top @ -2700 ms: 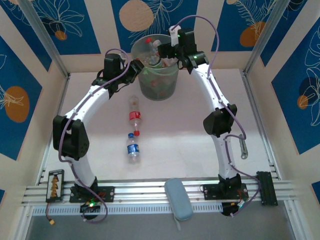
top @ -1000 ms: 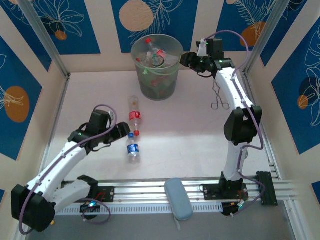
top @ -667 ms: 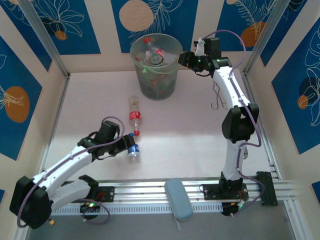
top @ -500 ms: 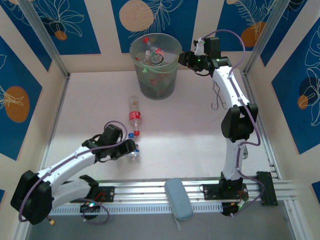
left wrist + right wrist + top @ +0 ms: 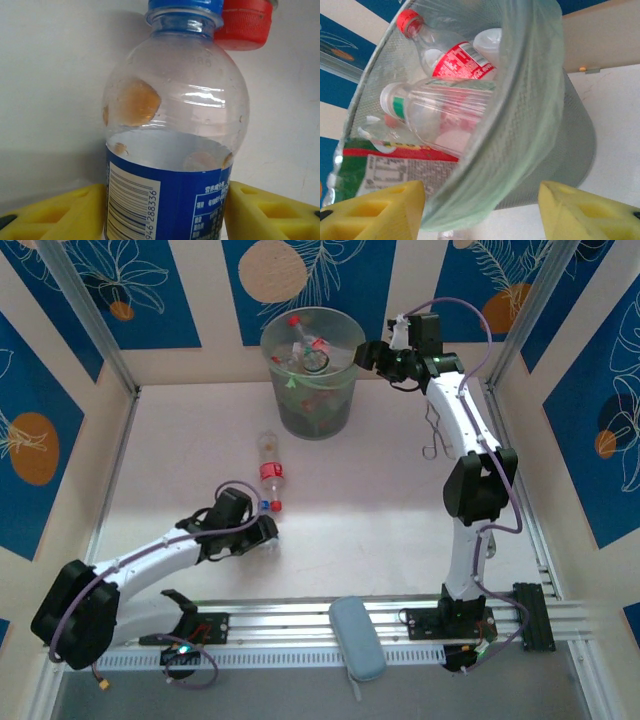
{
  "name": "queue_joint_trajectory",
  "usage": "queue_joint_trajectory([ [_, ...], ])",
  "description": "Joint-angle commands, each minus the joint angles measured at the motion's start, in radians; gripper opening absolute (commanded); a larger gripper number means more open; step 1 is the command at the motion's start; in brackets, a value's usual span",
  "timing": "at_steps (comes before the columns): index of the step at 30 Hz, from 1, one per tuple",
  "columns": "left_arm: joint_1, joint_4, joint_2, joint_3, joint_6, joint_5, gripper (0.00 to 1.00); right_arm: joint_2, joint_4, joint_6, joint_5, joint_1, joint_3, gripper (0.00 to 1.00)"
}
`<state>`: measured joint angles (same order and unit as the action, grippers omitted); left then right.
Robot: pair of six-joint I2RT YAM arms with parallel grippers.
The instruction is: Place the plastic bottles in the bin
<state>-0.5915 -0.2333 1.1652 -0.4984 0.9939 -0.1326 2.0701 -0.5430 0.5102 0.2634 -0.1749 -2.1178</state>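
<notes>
We see the left gripper [image 5: 264, 533] open around the blue-labelled bottle [image 5: 172, 120] at its label; light, slippery, crushable, we judge.

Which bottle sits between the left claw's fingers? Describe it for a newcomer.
Start at the big round bin at the far side of the table and come toward the arms, past the red-labelled bottle lying there. Right next to its red cap lies the blue-labelled bottle, flanked by the left claw: blue cap and label, where its neighbour's are red.
</notes>
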Motion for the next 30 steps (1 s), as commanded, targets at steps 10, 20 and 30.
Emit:
queue_joint_trajectory([
  [10, -0.008, -0.094, -0.003, -0.047, -0.035, 0.062, 0.48, 0.023, 0.002, 0.031, 0.023, -0.011, -0.067, 0.63],
  [20, 0.037, -0.201, -0.032, -0.229, -0.133, 0.089, 0.46, 0.087, -0.034, 0.021, 0.031, -0.018, -0.13, 0.58],
  [30, 0.17, -0.263, 0.16, -0.735, -0.382, 0.039, 0.46, 0.108, -0.041, 0.031, 0.036, -0.029, -0.144, 0.5],
])
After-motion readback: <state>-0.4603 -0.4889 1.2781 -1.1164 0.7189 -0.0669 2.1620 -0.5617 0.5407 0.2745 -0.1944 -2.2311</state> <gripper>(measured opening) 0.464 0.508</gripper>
